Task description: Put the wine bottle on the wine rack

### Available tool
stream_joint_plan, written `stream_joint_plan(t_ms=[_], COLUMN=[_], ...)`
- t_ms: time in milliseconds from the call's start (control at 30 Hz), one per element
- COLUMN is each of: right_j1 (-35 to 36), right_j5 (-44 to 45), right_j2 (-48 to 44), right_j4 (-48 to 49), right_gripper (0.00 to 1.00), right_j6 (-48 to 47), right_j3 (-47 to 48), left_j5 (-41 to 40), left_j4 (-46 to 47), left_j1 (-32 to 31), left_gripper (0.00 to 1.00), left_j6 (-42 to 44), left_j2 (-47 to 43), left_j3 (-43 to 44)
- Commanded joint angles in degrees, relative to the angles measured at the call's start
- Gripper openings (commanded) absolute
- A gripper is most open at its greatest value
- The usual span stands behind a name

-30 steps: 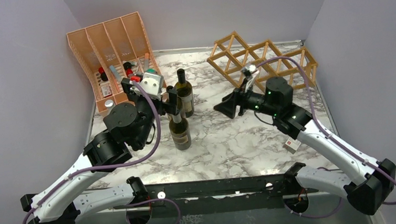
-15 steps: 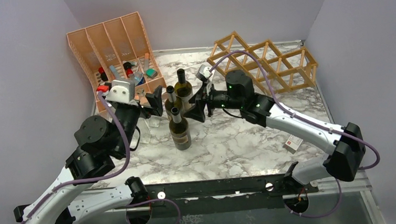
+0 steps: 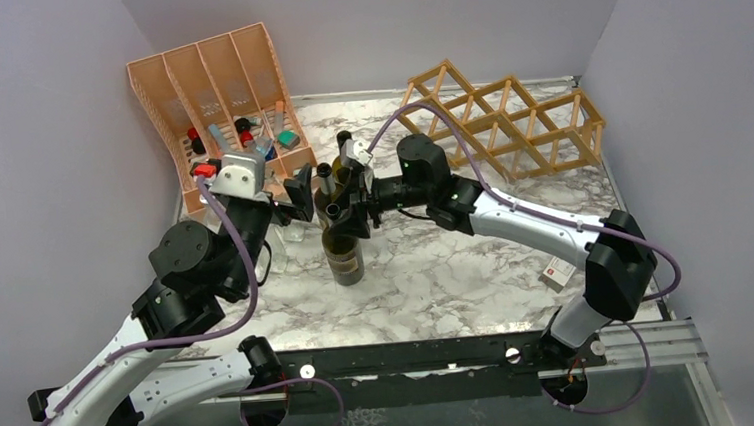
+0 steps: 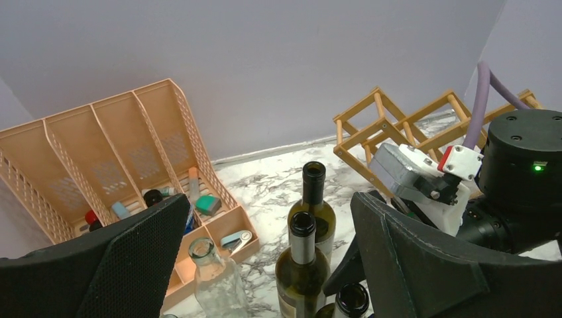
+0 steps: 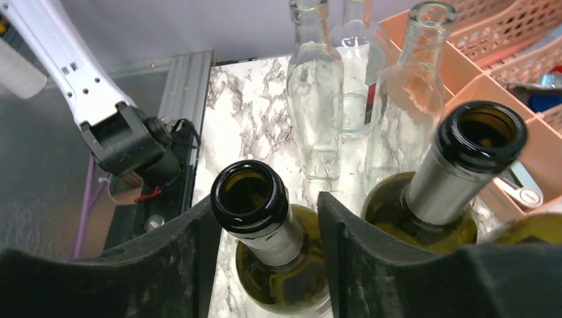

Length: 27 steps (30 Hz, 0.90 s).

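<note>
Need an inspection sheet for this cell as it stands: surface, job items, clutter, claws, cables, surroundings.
Surface: marble-pattern table; small white tag lying front right.
Job's things: wine bottle upright, not racked; wine rack back right, no bottle in it.
Clutter: two other wine bottles, clear glass bottles, orange organiser holding small items.
Claws: right claw open, straddling the wine bottle's neck; left claw open, holding nothing.
Cables: purple cables loop loosely; no snag seen.
Surroundings: plain walls; metal rail at near edge.
</note>
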Motion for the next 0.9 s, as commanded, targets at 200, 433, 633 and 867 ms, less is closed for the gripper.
stream_joint_plan(t_ms=[200,433,633,867], right_j1=[0.41,0.45,0.47,0.46], right_j5=[-6.52,1.83,14.49,39.21], right_j2=[0.88,-6.23,-16.76,-29.24], right_j4=[7.58,6.8,5.74,-3.89], right_gripper=[0.31,0.03,0.01,0.01], right_j6=[-3.41,-4.0,0.44,9.45], right_j3=[-0.06,-4.32,-11.08,-14.33], left_j5=[4.01,7.03,16.67,24.78], left_j4=[1.07,0.52,-0.3,6.22], left_j1=[-0.08,-0.08,-0.07,-0.08], left_gripper=[0.99,0.99,0.99,0.99], left_j6=[0.04,-1.63,-3.09,-7.03], left_j2=[-0.9,-1.68,-1.57,-0.14], left_j3=[-2.29,-3.85,-5.9,-14.16])
